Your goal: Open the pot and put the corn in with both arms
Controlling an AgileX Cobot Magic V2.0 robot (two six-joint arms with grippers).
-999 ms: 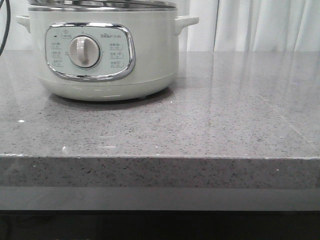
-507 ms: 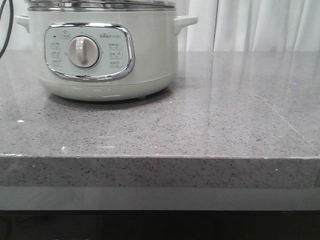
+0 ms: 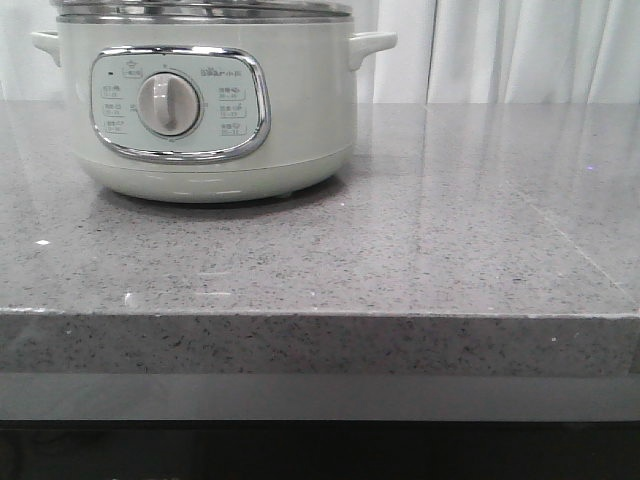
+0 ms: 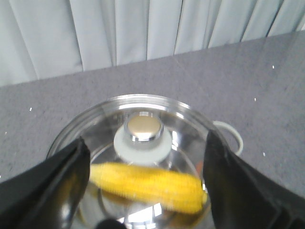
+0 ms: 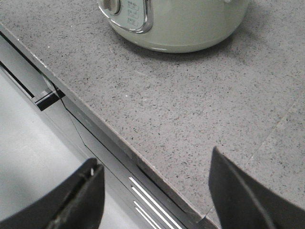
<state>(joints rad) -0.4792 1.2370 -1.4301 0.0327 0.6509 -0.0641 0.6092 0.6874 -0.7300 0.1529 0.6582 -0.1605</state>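
The speckled grey stone counter (image 3: 420, 240) carries the pot (image 3: 205, 110).

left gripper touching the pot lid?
Apart. Left wrist view: open left gripper hangs above the lid, both fingers clear of the knob.

Speckled grey stone counter (image 3: 420, 250), pale pleated curtain (image 3: 520, 50) behind its far edge

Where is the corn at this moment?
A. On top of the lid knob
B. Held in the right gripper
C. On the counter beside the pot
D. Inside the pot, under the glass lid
D: the left wrist view shows the corn lying below the glass lid, beside its knob, with the pot closed.
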